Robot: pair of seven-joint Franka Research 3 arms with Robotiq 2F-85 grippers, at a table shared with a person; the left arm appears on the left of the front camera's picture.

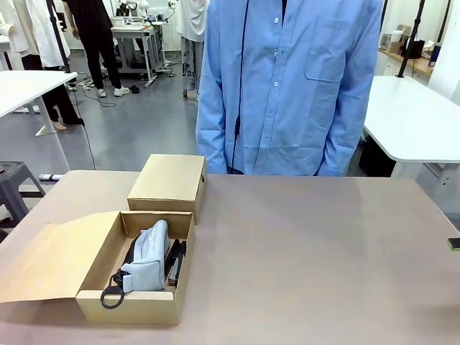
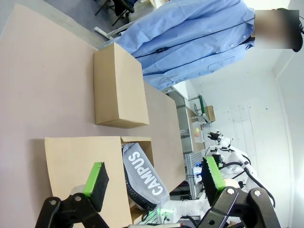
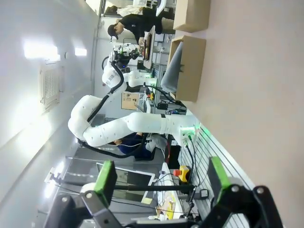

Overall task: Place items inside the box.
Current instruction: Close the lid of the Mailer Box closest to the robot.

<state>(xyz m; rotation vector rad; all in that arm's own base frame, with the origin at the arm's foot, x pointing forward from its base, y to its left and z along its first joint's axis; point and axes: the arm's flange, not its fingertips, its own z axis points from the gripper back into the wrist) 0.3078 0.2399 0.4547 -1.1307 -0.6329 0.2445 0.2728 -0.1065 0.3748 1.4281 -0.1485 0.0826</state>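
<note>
Readable: "CAMPUS" in white capital letters, printed along the side of the light blue pouch (image 2: 142, 178) lying in the open cardboard box (image 2: 80, 166), seen just ahead of and between the spread left jaws in the left wrist view. Letters run diagonally there because of the wrist's roll. No other legible print, brand, number or sign on box, desk or clothing.
</note>
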